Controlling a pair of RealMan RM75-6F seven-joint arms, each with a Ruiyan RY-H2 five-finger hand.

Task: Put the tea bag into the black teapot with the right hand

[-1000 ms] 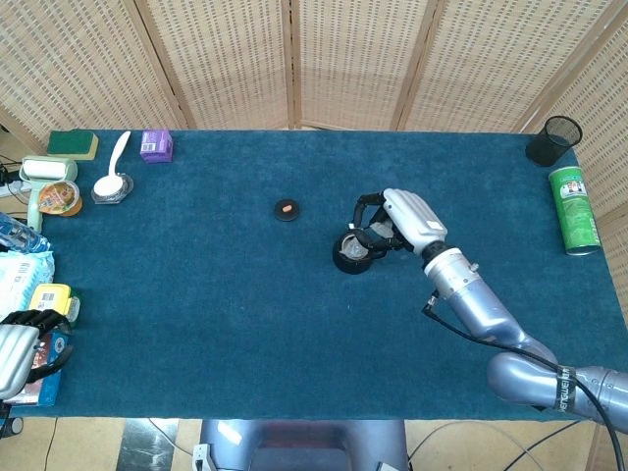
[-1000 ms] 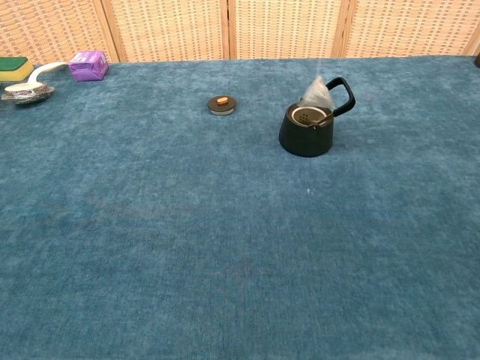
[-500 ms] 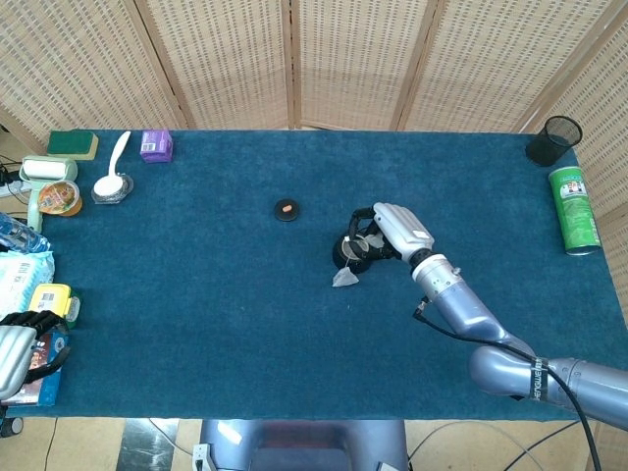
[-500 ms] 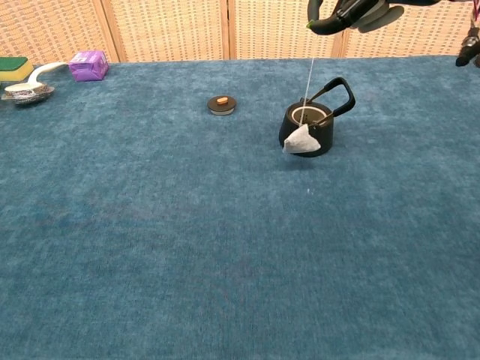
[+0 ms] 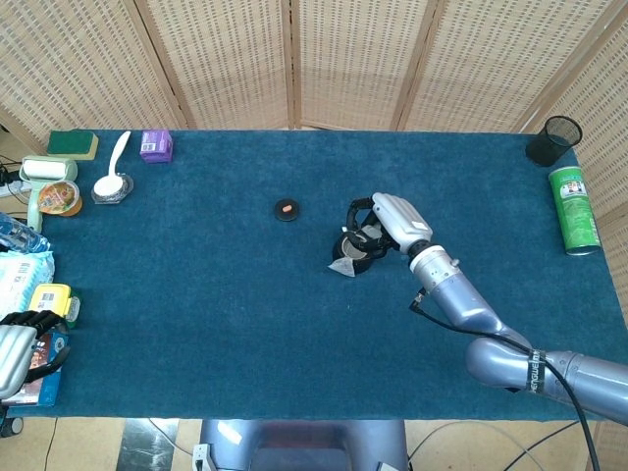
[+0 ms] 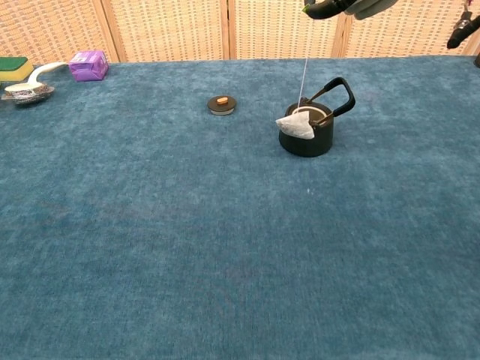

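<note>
Right hand (image 5: 385,224) pinches the string above the black teapot (image 6: 307,129), so the tea bag (image 6: 295,127) dangles at its rim (not yet inside).

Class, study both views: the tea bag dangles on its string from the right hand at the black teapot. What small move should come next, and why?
Probably shift the right hand slightly to its right, then lower. In the chest view the tea bag hangs on its string at the near left rim of the black teapot, seemingly outside the open mouth, so lowering now might miss.
</note>
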